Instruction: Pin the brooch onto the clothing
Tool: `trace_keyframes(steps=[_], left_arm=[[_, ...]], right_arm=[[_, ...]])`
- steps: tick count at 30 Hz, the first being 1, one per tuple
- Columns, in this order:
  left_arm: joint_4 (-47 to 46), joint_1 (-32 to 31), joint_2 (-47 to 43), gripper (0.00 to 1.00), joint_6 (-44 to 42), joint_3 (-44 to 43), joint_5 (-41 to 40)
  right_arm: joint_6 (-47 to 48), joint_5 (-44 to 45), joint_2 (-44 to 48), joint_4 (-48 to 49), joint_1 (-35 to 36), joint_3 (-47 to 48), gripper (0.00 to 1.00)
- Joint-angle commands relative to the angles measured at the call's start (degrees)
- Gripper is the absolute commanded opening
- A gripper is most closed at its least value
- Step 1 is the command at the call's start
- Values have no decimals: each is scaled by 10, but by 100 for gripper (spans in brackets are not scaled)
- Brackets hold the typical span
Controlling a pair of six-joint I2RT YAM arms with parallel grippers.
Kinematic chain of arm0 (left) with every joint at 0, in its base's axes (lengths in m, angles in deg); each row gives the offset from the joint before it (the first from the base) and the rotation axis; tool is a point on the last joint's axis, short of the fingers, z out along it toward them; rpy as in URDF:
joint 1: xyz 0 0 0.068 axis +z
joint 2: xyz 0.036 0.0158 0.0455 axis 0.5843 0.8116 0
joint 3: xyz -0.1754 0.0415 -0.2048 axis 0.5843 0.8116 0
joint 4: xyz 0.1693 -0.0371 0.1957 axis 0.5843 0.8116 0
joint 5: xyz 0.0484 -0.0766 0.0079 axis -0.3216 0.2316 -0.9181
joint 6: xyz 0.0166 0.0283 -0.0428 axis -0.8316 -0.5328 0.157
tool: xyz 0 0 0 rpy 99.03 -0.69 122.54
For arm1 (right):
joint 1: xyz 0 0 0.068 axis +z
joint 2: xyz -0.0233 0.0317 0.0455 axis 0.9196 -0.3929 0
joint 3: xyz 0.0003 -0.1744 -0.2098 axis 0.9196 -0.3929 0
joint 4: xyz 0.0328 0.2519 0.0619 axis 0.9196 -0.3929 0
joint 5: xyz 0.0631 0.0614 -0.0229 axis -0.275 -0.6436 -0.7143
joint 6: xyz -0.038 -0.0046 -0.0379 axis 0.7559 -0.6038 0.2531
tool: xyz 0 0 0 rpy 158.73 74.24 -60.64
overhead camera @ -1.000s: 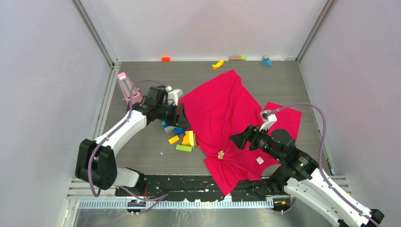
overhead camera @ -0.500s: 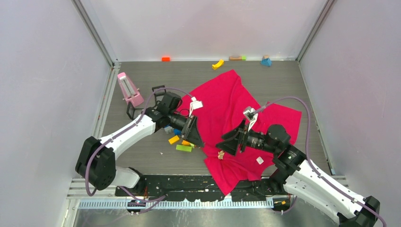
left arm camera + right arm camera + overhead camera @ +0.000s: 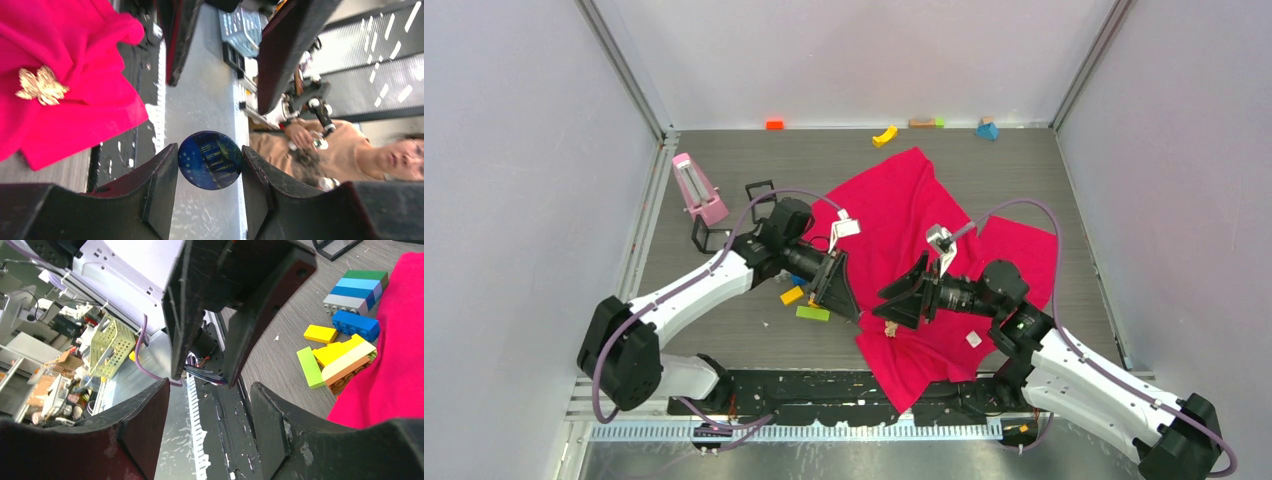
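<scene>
L jaws closed on a dark blue disc; R jaws part open, nothing held. L gripper (image 3: 844,290) and R gripper (image 3: 898,298) face each other tip to tip, close, over the near-left edge of the shirt (image 3: 894,220). Brooch (image 3: 890,326), a small gold-looking flower, lies on the red fabric just below R gripper's tips in top view, apart from both. Toy blocks (image 3: 345,360) sit beside the shirt, by L gripper. L wrist view: dark blue round disc (image 3: 210,160) shows in the finger gap; can't tell what it is.
</scene>
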Motion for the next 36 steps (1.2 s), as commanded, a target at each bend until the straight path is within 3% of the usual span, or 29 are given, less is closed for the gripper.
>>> trace_keyframes(steps=[1, 3, 5, 14, 33, 36], left_arm=[[-160, -2, -73, 30, 98, 29, -64], [-302, -2, -84, 32, 192, 62, -62], [-357, -2, -71, 32, 239, 63, -28], [-362, -12, -56, 30, 255, 59, 16], [-361, -26, -39, 28, 272, 51, 31], [-361, -27, -37, 28, 272, 52, 30]], right_arm=[[-68, 37, -7, 139, 8, -42, 65], [-93, 77, -4, 195, 13, -61, 64], [-93, 87, 3, 210, 20, -71, 66], [-38, 31, -30, 204, 24, -34, 66], [-5, -12, -37, 201, 24, -3, 43], [-4, -19, -38, 203, 24, -1, 35]])
